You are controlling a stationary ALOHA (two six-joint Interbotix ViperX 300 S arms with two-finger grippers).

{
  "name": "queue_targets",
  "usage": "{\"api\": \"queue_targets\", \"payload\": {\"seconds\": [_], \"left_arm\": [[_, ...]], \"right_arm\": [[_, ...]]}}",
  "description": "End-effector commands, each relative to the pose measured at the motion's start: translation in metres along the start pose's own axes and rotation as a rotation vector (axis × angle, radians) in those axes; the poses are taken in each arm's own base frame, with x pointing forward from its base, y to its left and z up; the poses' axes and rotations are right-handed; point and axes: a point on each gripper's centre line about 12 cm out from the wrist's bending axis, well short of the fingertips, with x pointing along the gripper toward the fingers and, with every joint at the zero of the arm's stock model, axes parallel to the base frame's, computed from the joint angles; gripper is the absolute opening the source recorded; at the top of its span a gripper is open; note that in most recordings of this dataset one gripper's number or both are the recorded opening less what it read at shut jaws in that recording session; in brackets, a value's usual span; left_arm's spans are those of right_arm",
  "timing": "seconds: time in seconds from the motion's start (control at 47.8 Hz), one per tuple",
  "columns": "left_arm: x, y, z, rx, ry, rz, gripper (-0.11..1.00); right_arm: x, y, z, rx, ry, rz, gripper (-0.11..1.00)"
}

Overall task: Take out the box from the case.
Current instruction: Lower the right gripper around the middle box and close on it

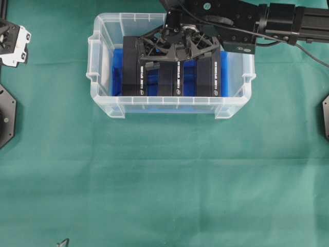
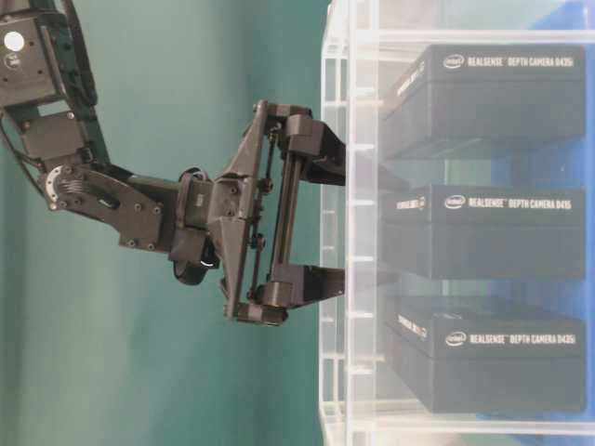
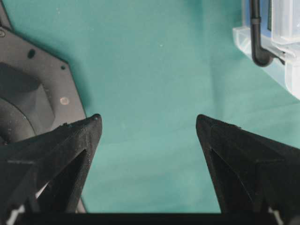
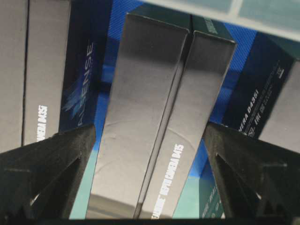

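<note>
The box, a black rectangular cardboard carton (image 4: pixel 159 126) with white lettering, stands on edge in the middle of three inside the case, a translucent clear plastic bin (image 1: pixel 105 62) with a blue liner. The right gripper (image 4: pixel 150 154) hangs just above it, fingers spread wide either side of its narrow width, its long axis running between them. The left gripper (image 3: pixel 147 140), also open, idles well away over the green cloth (image 1: pixel 164 180)

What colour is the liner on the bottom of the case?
Blue. The liner shows best in the overhead view, between the boxes.
</note>
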Motion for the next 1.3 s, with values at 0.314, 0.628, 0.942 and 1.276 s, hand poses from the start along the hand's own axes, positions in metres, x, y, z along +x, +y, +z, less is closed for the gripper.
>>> {"api": "queue_targets", "payload": {"seconds": [0.314,0.628,0.942,1.276], "left_arm": [[-0.005,-0.001,-0.001,0.009,-0.007,-0.018,0.86],[-0.005,-0.002,-0.002,0.014,-0.006,-0.019,0.86],[-0.005,-0.003,-0.004,0.023,-0.004,-0.021,0.86],[-0.005,-0.003,-0.005,0.02,-0.003,-0.019,0.86]], "right_arm": [[0.015,0.004,0.0,0.019,0.02,0.016,0.94],[0.019,0.005,-0.002,0.058,0.03,0.021,0.93],[0.019,0.002,-0.006,0.096,0.037,-0.017,0.74],[0.016,0.004,-0.008,0.087,0.019,-0.024,0.66]]}}
